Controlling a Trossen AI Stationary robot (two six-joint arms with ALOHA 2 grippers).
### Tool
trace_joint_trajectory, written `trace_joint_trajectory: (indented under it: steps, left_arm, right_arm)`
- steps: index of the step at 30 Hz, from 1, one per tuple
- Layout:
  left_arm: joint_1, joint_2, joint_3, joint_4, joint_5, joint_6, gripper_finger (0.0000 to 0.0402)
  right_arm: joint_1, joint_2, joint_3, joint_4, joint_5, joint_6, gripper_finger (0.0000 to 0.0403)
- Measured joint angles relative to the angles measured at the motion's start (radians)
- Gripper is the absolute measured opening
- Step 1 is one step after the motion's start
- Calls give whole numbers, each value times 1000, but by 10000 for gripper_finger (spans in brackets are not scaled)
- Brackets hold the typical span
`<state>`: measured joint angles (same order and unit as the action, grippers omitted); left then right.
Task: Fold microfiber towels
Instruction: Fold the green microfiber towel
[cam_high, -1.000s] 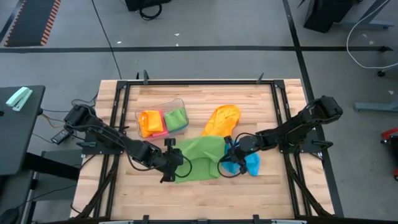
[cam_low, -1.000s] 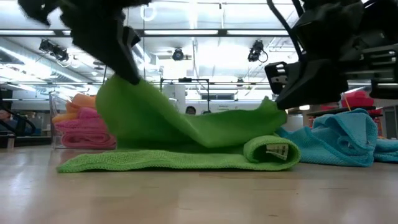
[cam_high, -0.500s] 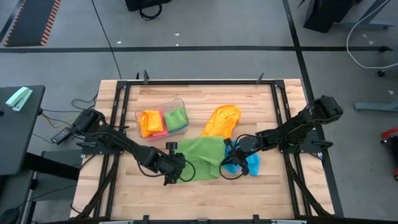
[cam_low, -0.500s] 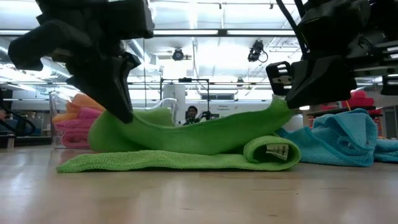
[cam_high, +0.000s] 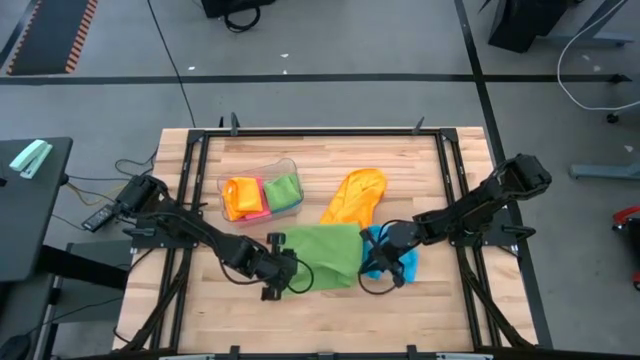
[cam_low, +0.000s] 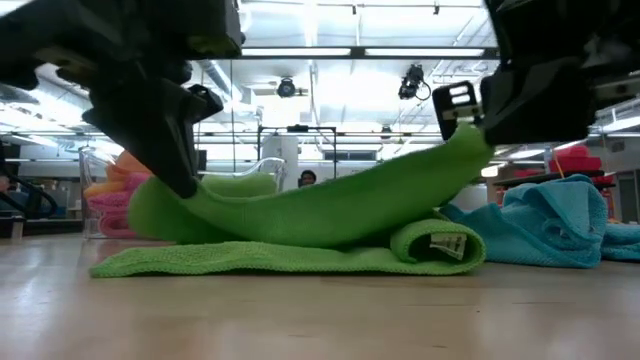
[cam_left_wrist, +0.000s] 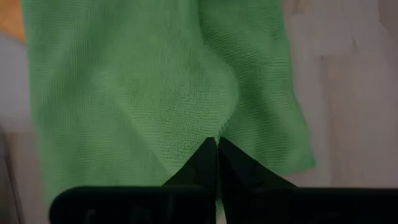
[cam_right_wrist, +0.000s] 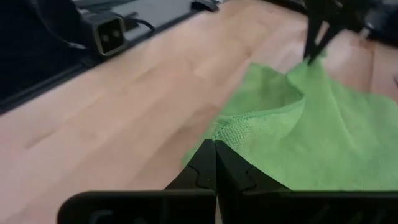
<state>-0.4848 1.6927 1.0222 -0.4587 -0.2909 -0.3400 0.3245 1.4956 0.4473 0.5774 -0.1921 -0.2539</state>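
Beside green towel (cam_high: 328, 252): blue towel (cam_high: 402, 262), orange towel (cam_high: 356, 194), tub (cam_high: 262, 190).

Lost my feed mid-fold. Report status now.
Both end effectors, left and right, shut on the green towel, one edge each, lifted. Half folded. Blue towel crumpled beside the right one.

Two dark, near-black jointed arms, slim links between bulkier rounded joint housings. Black cables looped alongside each. Left gripper (cam_left_wrist: 216, 149) and right gripper (cam_right_wrist: 214, 149) matte black, fingers tapering to flat pointed tips from a broad, blocky crossbar. Small pale marking on one wrist block in the low view.
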Motion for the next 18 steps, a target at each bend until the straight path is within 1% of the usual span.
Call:
trace_joint_trajectory:
  steps: [2,9,18]
  left_arm:
    - [-6,-2,0,-1,1,-14,14]
    - [-15,-3,0,24,2,-38,39]
    - [-14,-3,0,42,2,-43,30]
  right_arm:
    - [14,0,0,15,-2,-10,1]
    - [19,0,0,16,-1,-11,1]
    - [19,0,0,-4,0,-3,1]
